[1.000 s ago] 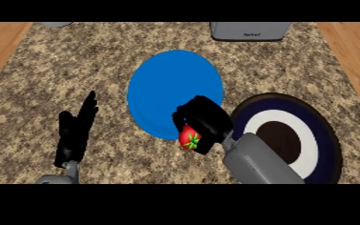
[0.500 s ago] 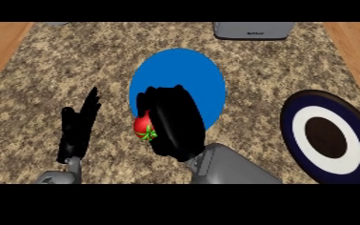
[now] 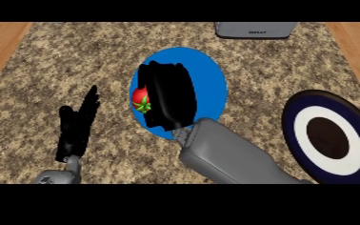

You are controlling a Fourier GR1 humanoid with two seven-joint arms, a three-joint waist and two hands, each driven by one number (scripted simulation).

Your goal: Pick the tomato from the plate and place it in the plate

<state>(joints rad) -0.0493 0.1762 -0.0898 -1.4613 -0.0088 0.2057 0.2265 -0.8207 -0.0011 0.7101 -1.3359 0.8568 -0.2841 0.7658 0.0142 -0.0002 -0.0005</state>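
between the curled fingers [image 3: 160,74] of the right hand [image 3: 169,100] sits the tomato [image 3: 139,96], red, with its green leafy top showing just below the red. only its left side peeks out past the black fingers; the hand hides the remainder. the fingers are closed round it, pinching it against the hand. whether the tomato touches the surface beneath cannot be told from this view.

directly under the fingers and the tomato lies the blue plate [image 3: 209,78]. its bare blue shows to the right of the fingers, in a thin strip to their left, and beyond their tips. behind the hand, the grey right forearm [image 3: 225,155] runs down and to the right toward the lower edge of the view, crossing the near rim of the blue plate.

well to the right of the fingers, apart from the blue plate, lies a dark plate [image 3: 320,97] with a white ring and a dark centre, partly cut off by the view's right edge. well to the left of the fingers, off the blue plate, the left hand [image 3: 76,128] rests with its own fingers straight and close together, pointing up, holding nothing.

far beyond the fingertips, at the far edge of the tabletop [image 3: 84,57], stands a grey box-like thing [image 3: 255,29]. the tabletop is speckled brown stone, with strips of wood at its left and right sides.
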